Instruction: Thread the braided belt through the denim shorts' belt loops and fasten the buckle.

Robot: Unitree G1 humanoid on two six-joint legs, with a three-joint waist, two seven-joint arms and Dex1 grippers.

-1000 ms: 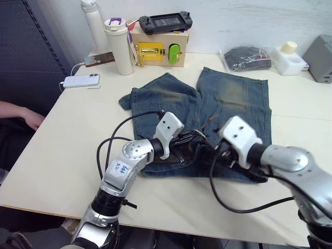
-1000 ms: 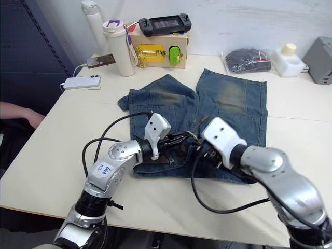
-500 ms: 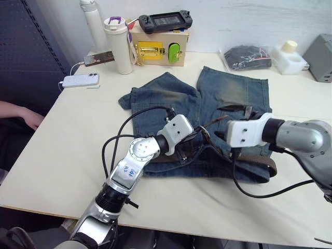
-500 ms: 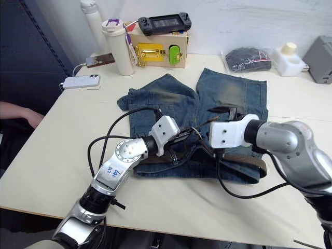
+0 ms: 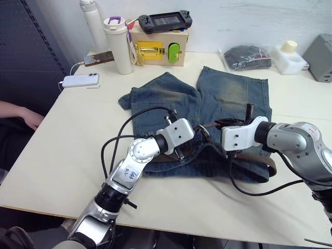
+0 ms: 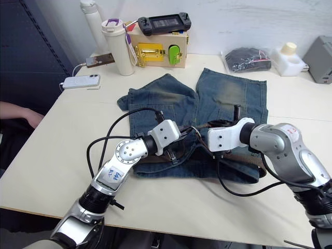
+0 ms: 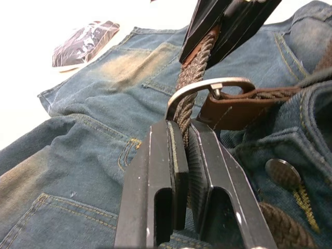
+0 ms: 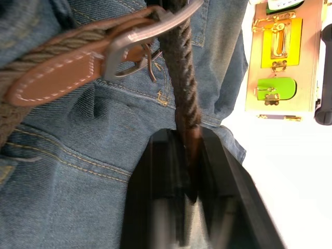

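With the belt [image 7: 193,83] already round the waist of the shorts [image 5: 233,98] on the table, both the left gripper [image 7: 181,137] and right gripper [image 8: 189,150] are clamped on its free end, which runs through the buckle [image 7: 207,88], so fastening is under way and the next move probably needs the strap drawn snug to seat the prong.

- Faded blue denim shorts [image 5: 228,98] with yellowish worn patches on both legs lie flat on the table, legs pointing away from the robot.
- Dark brown braided belt [image 7: 193,83] runs along the waistband; its free end passes through the buckle.
- Silver metal buckle [image 8: 132,33], fixed to a brown leather tab, sits above the shorts' front button.
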